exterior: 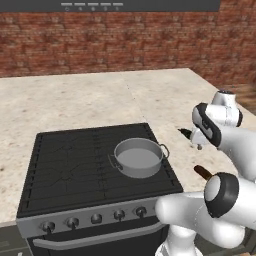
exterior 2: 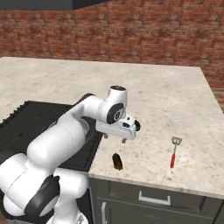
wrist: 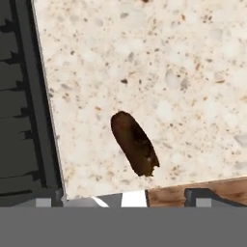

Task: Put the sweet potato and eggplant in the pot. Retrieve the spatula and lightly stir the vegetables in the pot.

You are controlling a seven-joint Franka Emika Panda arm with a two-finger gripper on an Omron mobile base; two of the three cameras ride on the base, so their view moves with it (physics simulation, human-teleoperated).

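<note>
On the stove (exterior: pixel 65 165), right of centre, sits the pot (exterior: pixel 138 157), its pale inside bare. Right of the stove, on the counter (exterior 2: pixel 175 100), the gripper (exterior 2: pixel 114 138) hovers above a dark brown oblong vegetable (wrist: pixel 134 143) near the front edge; whether its fingers are spread I cannot tell. Well apart to the right lies the spatula (exterior 2: pixel 174 153), blade pointing away.

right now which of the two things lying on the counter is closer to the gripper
The dark brown oblong vegetable, lying almost under the gripper near the counter's front edge. The red-handled spatula lies farther right.
</note>
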